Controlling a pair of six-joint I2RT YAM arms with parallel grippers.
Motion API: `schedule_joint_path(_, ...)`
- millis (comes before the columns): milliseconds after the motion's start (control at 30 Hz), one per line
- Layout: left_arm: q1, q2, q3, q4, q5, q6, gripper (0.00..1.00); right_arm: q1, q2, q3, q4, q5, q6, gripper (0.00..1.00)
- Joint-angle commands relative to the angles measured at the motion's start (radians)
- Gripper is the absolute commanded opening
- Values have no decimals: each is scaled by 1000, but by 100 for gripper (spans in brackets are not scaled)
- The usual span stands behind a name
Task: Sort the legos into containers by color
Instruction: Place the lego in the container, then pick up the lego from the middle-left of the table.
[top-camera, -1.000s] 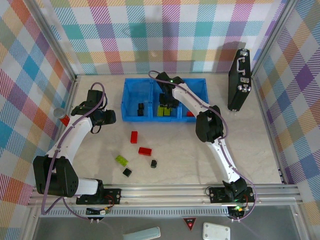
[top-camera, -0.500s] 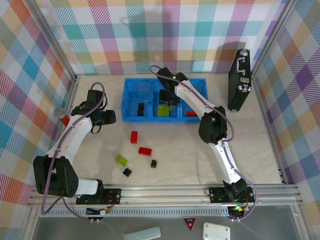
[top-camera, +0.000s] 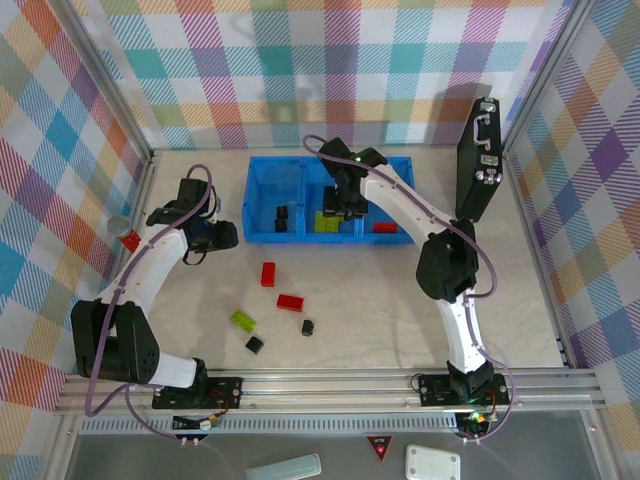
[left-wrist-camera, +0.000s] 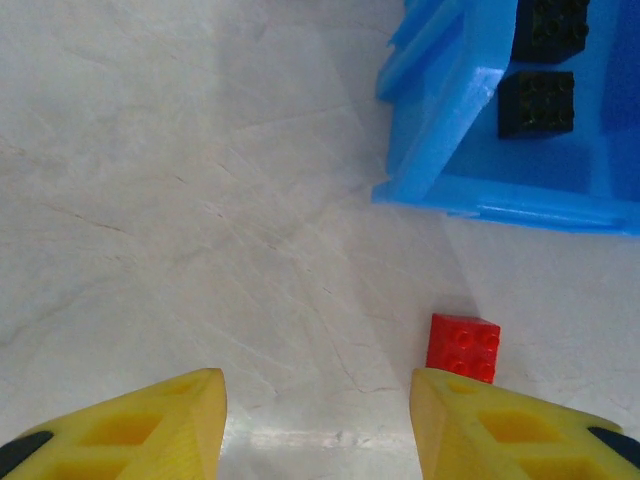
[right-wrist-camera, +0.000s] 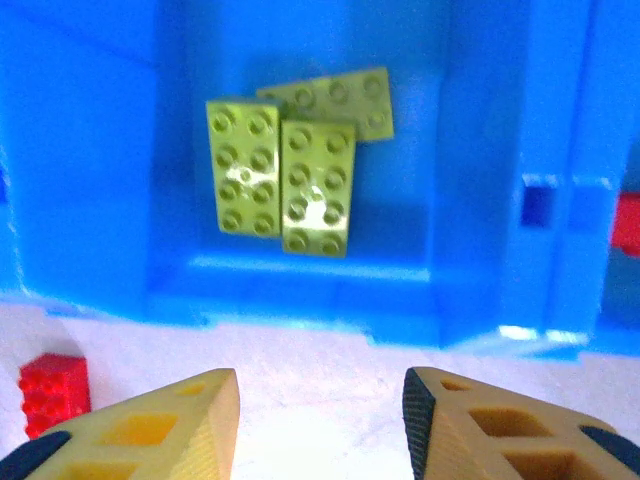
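Blue tray (right-wrist-camera: 480, 150), lime-green legos (right-wrist-camera: 318, 190)

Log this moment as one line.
left gripper: open, empty | right gripper: open, empty, at middle compartment | green legos: three in middle compartment | table: five loose legos

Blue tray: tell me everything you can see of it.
The blue tray looks like translucent plastic: one piece, open on top, with three rectangular compartments side by side. It sits flat on the table near the back wall. The left compartment holds two black bricks, the middle one three lime-green bricks, and the right one a red brick.
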Motion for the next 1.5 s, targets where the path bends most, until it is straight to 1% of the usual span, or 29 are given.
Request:
schedule_joint_path(0, -13, 18, 39, -49, 55, -32, 53, 6, -92, -91, 30, -25, -13, 49)
schedule_joint_path(167, -72, 49, 59, -81, 48, -58, 53, 6, -190, -252, 77, -38, -15, 48)
schedule_joint_path(400, -169, 50, 16, -67, 20, -115, 53, 30, -297, -437, 124, -62, -22, 49)
schedule_joint_path(533, -186, 28, -30, -53, 18, -156, 53, 74, -331, -502, 140, -80, -37, 49)
schedule_joint_path(633, -187, 5, -71, -43, 14, -179, 53, 129, -341, -533, 151, -102, -64, 49)
schedule_joint_path(733, -196, -22, -104, -49, 12, -195, 53, 184, -332, -546, 142, -84, -62, 49)
schedule_joint_path(833, -237, -57, -133, -59, 0, -226, 53, 214, -331, -570, 144, -82, -36, 49)
schedule_joint_path(1033, -381, -128, -198, -73, -50, -345, 53, 229, -362, -654, 180, -94, 10, 49)
schedule_joint_path(1200, -529, -166, -237, -67, -93, -474, 52, 229, -394, -702, 175, -60, 19, 48)
schedule_joint_path(1367, -667, -161, -252, -59, -137, -576, 51, 227, -429, -737, 174, -36, 26, 48)
schedule_joint_path(1467, -743, -133, -250, -49, -160, -625, 50, 215, -450, -762, 178, -31, 38, 48)
